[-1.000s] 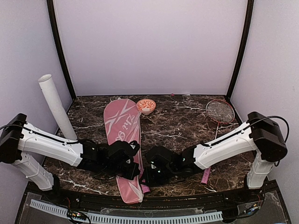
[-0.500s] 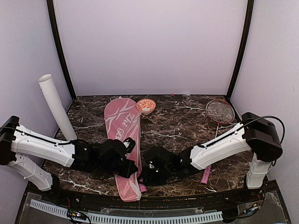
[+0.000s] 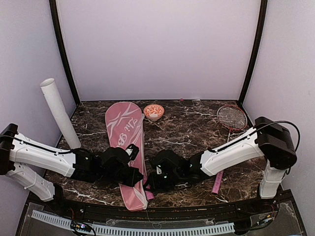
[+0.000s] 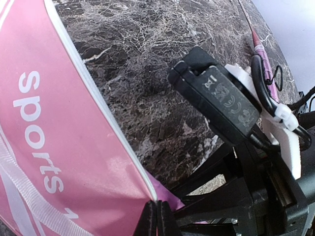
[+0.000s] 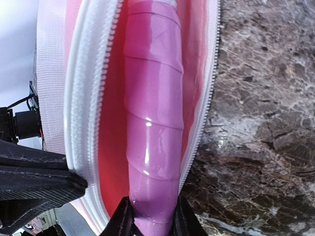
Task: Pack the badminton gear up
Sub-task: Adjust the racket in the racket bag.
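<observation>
The pink racket cover (image 3: 125, 132) lies lengthwise on the marble table (image 3: 187, 132), with its open zipped end (image 5: 83, 88) toward the near edge. My left gripper (image 4: 157, 219) is shut on the cover's white-piped edge (image 4: 113, 132). My right gripper (image 5: 151, 221) is shut on the pink handle (image 5: 153, 98) of a racket, and that handle lies inside the cover's open mouth. Both grippers meet low in the top view, left gripper (image 3: 137, 178) beside right gripper (image 3: 150, 184). A second red-framed racket (image 3: 231, 117) lies at the right. The white tube (image 3: 59, 113) leans at the left wall.
A small red-and-white bowl (image 3: 153, 111) sits at the back, just right of the cover's far end. The second racket's pink handle (image 3: 216, 184) lies under my right forearm. Walls enclose the table on three sides.
The cover's far end has swung left, away from the bowl, and the cover slants slightly more. Both arms have shifted left with it, keeping their holds.
</observation>
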{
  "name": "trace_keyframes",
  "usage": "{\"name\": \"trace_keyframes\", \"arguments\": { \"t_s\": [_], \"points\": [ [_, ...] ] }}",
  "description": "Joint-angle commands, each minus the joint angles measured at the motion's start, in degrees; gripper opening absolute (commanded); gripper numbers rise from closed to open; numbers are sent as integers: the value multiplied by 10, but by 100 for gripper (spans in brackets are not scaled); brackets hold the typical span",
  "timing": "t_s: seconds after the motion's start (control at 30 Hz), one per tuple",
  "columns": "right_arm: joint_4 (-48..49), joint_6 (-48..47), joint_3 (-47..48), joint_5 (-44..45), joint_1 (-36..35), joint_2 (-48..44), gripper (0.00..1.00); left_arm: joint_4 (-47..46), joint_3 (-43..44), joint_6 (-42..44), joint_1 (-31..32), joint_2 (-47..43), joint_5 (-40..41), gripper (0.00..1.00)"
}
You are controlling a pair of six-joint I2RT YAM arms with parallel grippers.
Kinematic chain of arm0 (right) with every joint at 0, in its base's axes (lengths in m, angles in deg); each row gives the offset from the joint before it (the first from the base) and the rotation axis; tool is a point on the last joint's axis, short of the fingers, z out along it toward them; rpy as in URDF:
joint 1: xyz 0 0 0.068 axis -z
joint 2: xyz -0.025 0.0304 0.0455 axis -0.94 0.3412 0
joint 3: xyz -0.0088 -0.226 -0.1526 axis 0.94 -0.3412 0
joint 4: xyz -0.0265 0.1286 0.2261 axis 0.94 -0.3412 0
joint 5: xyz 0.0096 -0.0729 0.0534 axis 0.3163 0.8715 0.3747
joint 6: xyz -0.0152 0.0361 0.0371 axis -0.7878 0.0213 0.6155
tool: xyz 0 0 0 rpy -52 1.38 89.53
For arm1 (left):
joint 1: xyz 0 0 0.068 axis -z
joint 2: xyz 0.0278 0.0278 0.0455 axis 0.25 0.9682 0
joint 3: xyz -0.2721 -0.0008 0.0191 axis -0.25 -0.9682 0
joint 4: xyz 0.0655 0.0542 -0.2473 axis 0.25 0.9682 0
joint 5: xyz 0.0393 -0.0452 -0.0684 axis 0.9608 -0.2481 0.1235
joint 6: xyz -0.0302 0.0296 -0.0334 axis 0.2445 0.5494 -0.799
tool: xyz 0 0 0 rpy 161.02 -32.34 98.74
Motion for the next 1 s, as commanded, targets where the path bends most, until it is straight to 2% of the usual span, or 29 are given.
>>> {"name": "trace_keyframes", "arguments": {
  "t_s": [0.0,0.43,0.8,0.97],
  "points": [
    [91,-43,31,41,27,-1,14,-22,-10,-4,10,-23,-59,0],
    [135,-69,44,7,44,58,14,-48,-14,-7,-4,-34,-72,0],
    [114,-91,66,6,44,29,15,-68,-56,-23,-21,-54,-83,0],
    [130,-93,72,-12,44,51,15,-72,-59,-19,-25,-64,-91,0]
  ]
}}
